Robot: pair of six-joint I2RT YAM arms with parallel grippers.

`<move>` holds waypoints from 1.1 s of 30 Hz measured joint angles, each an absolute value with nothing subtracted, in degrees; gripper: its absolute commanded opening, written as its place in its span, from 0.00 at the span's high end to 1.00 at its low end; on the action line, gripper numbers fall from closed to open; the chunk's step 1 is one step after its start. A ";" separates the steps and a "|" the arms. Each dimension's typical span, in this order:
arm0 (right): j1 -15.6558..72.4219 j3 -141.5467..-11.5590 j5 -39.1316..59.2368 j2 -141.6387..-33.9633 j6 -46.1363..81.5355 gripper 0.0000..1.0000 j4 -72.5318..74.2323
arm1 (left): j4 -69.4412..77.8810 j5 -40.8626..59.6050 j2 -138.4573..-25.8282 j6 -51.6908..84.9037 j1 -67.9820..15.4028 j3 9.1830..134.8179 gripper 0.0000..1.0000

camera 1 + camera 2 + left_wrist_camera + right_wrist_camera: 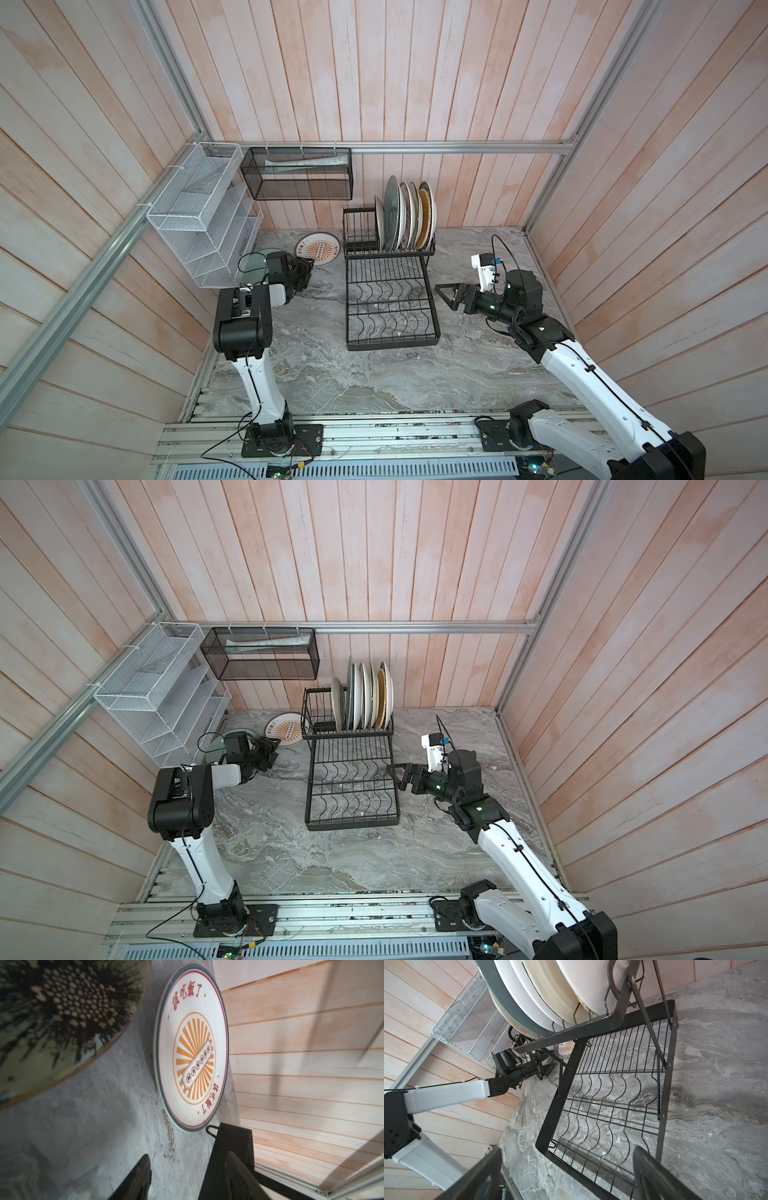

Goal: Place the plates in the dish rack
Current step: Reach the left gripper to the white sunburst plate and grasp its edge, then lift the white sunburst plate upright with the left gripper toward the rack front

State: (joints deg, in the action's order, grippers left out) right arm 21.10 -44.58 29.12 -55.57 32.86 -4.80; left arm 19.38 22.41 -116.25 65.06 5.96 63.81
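Your right gripper (445,295) is hovering wide open just right of the rack (392,342), by its lower tier. Your left gripper (308,272) is gripping nothing, jaws apart, pointing at the sunburst plate (193,1049). That plate is lying on the table (332,374) left of the rack, beside the green plate (52,1022). Farther back, the upper tier is holding a row of plates (405,216) upright. On the far wall, the black basket (297,189) is carrying a pale tube (305,163).

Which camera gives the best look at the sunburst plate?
Left wrist: the sunburst plate shows whole, rays and red lettering sharp. In both top views it is small, beside the rack. The right wrist view shows just a sliver behind the rack's frame.
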 measured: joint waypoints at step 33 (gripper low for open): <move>19.77 -42.39 30.94 -51.62 35.00 0.02 -4.95 | 30.94 13.52 -131.24 79.44 3.22 73.56 1.00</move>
State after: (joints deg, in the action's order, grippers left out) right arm 19.77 -42.39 30.94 -51.62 35.00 -4.95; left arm 30.94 13.52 -131.24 79.44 3.22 73.56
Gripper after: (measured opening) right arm 0.978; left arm 0.059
